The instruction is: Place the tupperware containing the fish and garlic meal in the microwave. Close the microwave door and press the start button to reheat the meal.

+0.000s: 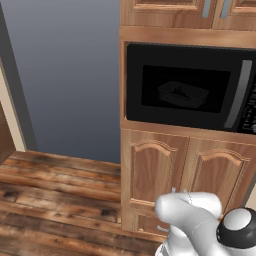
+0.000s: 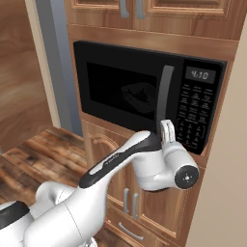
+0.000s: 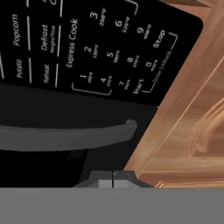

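Note:
The black microwave (image 1: 150, 65) sits in brown wooden cabinetry with the microwave door (image 2: 120, 87) shut. Through the dark glass the tupperware (image 1: 182, 94) (image 2: 137, 94) shows dimly on the turntable; the meal inside it cannot be made out. The curved grey handle (image 2: 165, 94) (image 3: 65, 135) stands beside the keypad (image 2: 195, 116), whose Start button (image 3: 138, 86) is at the keypad's lower edge. My gripper (image 2: 167, 126) (image 3: 113, 179) is shut and empty. It points up at the microwave's bottom edge, just under the handle's lower end and a little short of the keypad.
Arched wooden cabinet doors (image 1: 155, 167) and drawers (image 2: 130, 231) lie below the microwave, more cabinet doors (image 2: 183, 7) above. A tall grey panel (image 1: 65, 75) stands to the left over a plank floor (image 1: 50, 200). A beige wall (image 2: 226, 183) closes in on the right.

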Motion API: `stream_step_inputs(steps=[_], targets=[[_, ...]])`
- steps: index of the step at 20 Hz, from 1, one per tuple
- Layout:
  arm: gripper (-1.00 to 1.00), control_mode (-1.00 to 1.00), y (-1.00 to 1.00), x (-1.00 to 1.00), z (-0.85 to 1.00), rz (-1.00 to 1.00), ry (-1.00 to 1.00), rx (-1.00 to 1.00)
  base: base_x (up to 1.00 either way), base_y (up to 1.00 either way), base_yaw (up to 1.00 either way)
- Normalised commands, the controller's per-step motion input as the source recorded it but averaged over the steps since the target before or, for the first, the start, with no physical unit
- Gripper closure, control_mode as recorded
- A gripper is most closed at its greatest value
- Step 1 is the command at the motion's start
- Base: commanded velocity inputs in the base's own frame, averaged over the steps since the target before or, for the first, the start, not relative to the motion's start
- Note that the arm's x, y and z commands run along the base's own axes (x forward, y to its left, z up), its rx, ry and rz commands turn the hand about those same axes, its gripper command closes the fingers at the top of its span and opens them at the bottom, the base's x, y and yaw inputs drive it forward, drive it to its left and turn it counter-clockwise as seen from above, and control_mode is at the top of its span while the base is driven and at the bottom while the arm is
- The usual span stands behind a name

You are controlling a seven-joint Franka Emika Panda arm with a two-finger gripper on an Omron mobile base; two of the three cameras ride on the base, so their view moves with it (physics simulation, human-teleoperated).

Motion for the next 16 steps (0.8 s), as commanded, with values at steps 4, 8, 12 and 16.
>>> stream_step_inputs(steps=[4, 8, 12, 16], targets=[[1.0, -1.0, -0.16, 0.17, -0.2, 0.0, 0.01, 0.03, 0.0, 0.0, 0.0], [1.0, -1.0, -0.07, 0.24, -0.16, 0.0, 0.0, 0.03, 0.0, 0.0, 0.0], [1.0, -1.0, -0.04, 0.24, -0.1, -0.01, 0.01, 0.03, 0.0, 0.0, 0.0], [1.0, -1.0, -0.07, 0.22, -0.11, -0.01, 0.0, 0.03, 0.0, 0.0, 0.0]])
